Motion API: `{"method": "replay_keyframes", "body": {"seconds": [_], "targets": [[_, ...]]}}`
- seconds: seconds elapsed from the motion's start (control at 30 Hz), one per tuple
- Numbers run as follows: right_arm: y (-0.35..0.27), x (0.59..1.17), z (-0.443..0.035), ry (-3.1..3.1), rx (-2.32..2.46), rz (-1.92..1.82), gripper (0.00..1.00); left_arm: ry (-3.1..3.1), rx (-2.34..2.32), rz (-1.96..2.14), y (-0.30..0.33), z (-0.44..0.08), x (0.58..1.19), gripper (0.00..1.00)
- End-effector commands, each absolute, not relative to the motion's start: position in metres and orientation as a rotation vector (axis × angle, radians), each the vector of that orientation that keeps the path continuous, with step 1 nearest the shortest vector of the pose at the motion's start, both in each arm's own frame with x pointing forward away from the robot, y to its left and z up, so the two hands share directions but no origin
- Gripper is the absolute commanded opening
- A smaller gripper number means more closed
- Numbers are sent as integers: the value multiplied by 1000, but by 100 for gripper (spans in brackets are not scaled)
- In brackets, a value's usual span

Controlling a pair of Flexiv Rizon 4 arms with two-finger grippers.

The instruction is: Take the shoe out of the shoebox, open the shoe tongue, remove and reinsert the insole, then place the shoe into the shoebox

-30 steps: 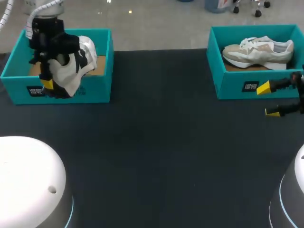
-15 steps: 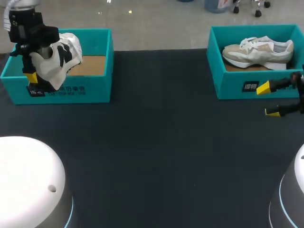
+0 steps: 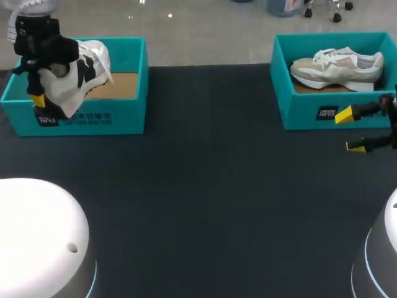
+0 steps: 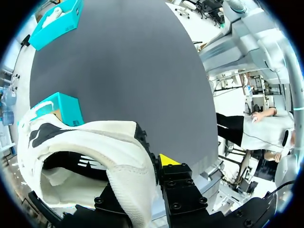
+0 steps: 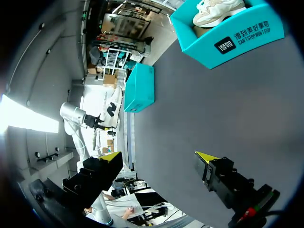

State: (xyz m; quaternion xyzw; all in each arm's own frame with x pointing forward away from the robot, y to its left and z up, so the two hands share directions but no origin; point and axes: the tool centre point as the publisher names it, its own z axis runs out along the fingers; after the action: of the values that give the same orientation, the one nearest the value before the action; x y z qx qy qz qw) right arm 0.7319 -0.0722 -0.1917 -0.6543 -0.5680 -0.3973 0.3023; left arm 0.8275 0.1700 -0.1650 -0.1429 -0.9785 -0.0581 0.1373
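Observation:
A white shoe with black markings (image 3: 77, 74) hangs tilted over the left end of the left teal shoebox (image 3: 118, 118). My left gripper (image 3: 40, 98) is shut on it. In the left wrist view the shoe's white collar (image 4: 118, 152) lies against one yellow-tipped finger (image 4: 168, 160), and the shoe hides the other finger. The left shoebox (image 4: 61, 107) shows ahead of the shoe. My right gripper (image 3: 350, 131) stands open and empty in front of the right teal shoebox (image 3: 304, 115). A beige shoe (image 3: 338, 67) lies in that box. The right gripper (image 5: 159, 156) is wide open, with the right shoebox (image 5: 237, 35) ahead of it.
The dark table mat (image 3: 205, 186) stretches between the two boxes with nothing on it. White rounded arm bases sit at the near left (image 3: 37, 236) and near right (image 3: 378, 261) corners.
My left gripper has carried the white shoe to the left and lifted it a little over the left box. The right arm has stayed still.

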Motion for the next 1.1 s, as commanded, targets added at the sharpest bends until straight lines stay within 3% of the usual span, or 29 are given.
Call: {"method": "replay_keyframes", "body": {"seconds": [0.03,1.1], "targets": [[-72,731,-192,-1507,-1738,-1052,100,-2848,-386,-230,179,-169,846,0],[-72,731,-192,-1507,-1738,-1052,100,-2984,-73,-236,316,-187,948,0]]}}
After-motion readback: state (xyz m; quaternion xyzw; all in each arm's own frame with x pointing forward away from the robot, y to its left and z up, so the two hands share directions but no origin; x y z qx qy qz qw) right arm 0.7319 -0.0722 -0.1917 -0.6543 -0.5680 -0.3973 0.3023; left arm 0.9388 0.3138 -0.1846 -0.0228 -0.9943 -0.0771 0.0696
